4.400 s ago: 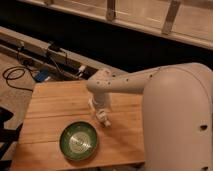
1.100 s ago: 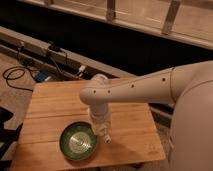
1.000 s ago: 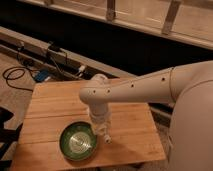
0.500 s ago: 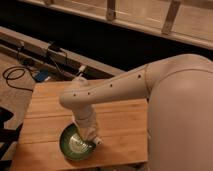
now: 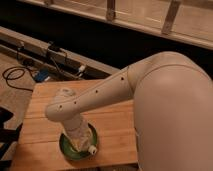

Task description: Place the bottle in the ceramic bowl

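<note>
The dark green ceramic bowl (image 5: 67, 148) sits on the wooden table (image 5: 115, 125) near its front left edge, and my arm covers most of it. My gripper (image 5: 80, 139) points down into the bowl from directly above. A small white rounded end, part of the gripper (image 5: 92, 149), shows at the bowl's right rim. The bottle is hard to make out.
My white arm (image 5: 150, 90) sweeps in from the right across the table. The table's front and left edges lie close to the bowl. Black cables (image 5: 17, 75) and a blue item (image 5: 42, 75) lie on the floor at back left, next to a low rail.
My arm has swung left. The gripper has moved from just right of the bowl to above its inside, and the elbow now fills more of the right side.
</note>
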`<act>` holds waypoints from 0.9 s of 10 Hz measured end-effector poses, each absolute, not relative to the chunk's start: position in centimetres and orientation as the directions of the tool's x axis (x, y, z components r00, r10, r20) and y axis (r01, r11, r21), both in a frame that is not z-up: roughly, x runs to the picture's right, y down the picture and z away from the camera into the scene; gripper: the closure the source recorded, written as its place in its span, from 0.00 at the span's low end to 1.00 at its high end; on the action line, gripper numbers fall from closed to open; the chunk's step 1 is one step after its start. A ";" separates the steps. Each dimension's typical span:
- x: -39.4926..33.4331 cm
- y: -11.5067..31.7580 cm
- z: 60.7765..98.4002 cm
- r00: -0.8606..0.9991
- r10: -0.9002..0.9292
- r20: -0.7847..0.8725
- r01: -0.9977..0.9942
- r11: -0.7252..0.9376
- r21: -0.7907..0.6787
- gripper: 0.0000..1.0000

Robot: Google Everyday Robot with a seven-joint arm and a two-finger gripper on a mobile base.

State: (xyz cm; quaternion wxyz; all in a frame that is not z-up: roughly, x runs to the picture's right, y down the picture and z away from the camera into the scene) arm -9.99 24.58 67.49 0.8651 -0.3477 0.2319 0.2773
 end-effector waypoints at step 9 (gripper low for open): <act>-10.0 24.6 67.5 0.739 0.318 -0.594 -0.640 0.605 -0.474 0.20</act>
